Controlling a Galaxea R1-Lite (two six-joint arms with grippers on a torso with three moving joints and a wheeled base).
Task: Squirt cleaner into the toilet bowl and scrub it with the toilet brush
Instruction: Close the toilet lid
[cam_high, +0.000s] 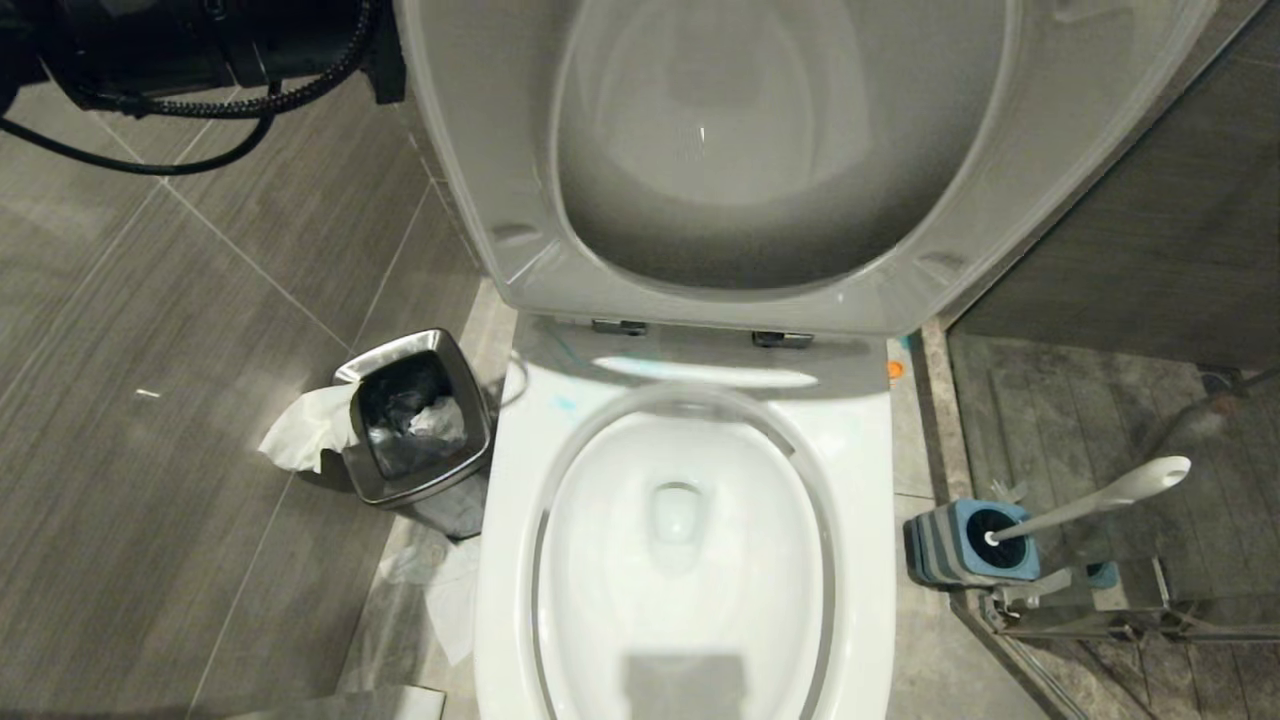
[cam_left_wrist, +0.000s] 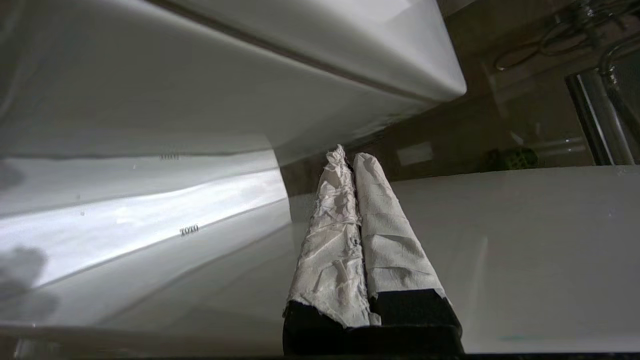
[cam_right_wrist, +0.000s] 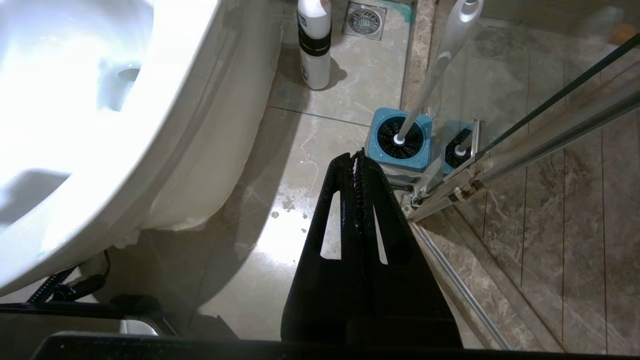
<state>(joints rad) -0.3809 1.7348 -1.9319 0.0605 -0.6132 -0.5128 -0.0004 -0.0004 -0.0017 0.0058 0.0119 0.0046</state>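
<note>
White ceramic toilet bowl (cam_high: 690, 560) stands open, seat and lid (cam_high: 720, 150) raised, with the brush parked to its right.

Faint turquoise cleaner (cam_high: 565, 403) streaks the rim behind the basin. The toilet brush (cam_high: 1090, 500) sits bristles-down in its blue-and-grey holder (cam_high: 965, 545) on the floor right of the bowl, against the glass shower door (cam_right_wrist: 550, 135). The left gripper (cam_left_wrist: 350, 160), fingers wrapped in white paper and pressed together on nothing, is beside the white ceramic. The right gripper (cam_right_wrist: 357, 160) hangs closed and empty above the floor near the holder. A steel-rimmed waste bin (cam_high: 415, 425) stands left of the bowl; a white bottle (cam_right_wrist: 314, 45) stands farther off, by the floor drain (cam_right_wrist: 366, 19).
</note>
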